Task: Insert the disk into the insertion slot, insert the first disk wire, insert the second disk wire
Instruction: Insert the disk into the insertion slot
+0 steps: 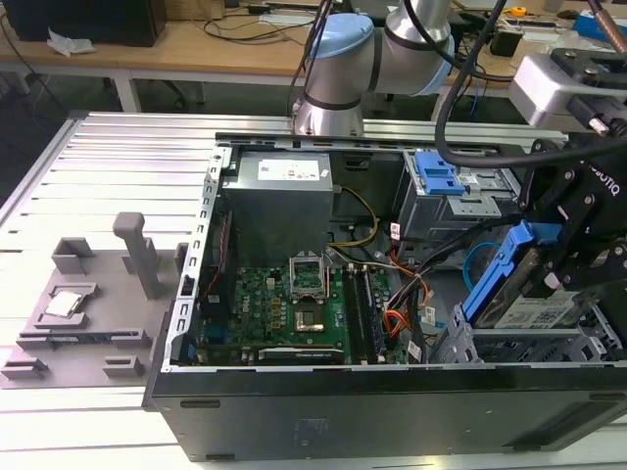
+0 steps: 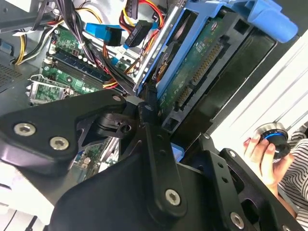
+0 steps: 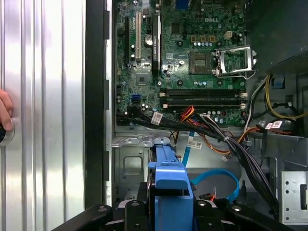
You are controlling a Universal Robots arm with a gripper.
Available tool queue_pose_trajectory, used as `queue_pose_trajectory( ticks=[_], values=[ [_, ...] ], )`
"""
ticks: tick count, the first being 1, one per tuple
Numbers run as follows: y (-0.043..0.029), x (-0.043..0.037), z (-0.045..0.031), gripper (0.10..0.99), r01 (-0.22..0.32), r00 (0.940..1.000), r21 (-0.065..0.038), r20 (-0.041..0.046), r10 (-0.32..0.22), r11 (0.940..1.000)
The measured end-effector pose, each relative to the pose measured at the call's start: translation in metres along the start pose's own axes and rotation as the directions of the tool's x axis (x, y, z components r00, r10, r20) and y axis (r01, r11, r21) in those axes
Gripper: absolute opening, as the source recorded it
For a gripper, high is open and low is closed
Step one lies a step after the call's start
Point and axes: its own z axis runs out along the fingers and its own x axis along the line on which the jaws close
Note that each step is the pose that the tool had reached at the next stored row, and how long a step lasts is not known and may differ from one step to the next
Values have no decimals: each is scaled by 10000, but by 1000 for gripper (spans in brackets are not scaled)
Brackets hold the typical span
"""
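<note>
One gripper (image 1: 560, 274) is clenched on the disk (image 1: 534, 311), which is held tilted with its blue handle end raised, just above the slot (image 1: 519, 345) at the exterior view's right end of the open case (image 1: 392, 411); it is not yet seated in a bay. In the second wrist view a finger (image 2: 153, 134) presses the disk's edge, circuit-board face showing. Loose cables (image 3: 231, 144) run between motherboard (image 3: 192, 57) and slot, and a person's hand (image 3: 4, 113) holds a round black knob beside the case
</note>
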Motion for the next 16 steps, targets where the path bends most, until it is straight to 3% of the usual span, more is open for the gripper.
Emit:
queue_pose_trajectory(
  ticks=[5,6,7,10,11,16],
  values=[
    [0,0,3,361,1,10000,0,2,-1,10000],
    [0,0,3,373,0,10000,0,1,0,10000],
    [0,0,4,439,1,10000,1,0,-1,10000],
    [0,0,6,439,0,10000,0,1,0,10000],
    [0,0,6,424,0,10000,0,2,0,10000],
    [0,0,8,114,0,10000,0,2,0,10000]
  ],
)
